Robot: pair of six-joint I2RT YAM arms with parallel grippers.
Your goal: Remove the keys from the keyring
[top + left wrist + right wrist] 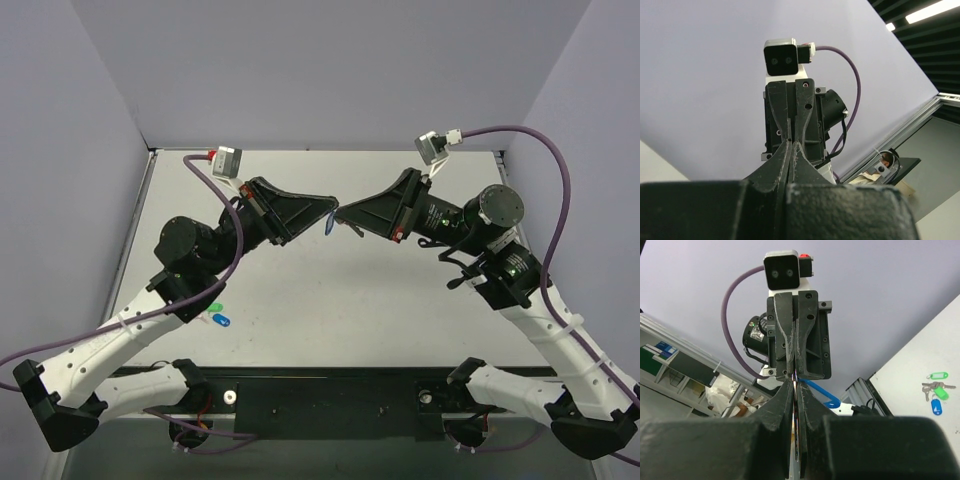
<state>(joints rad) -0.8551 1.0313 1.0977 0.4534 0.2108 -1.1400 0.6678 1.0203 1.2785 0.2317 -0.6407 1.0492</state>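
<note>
The keyring [328, 226], a little blue tag, hangs in the air near the middle of the top view. The key is too small to see. Right by it, the left gripper [331, 212] and right gripper [346, 216] meet tip to tip, both jaws squeezed shut. I cannot tell which bit each pinches. I think a slow, gentle pull apart works best. Green and blue tags [217, 313] lie on the table [400, 320], lower left.
</note>
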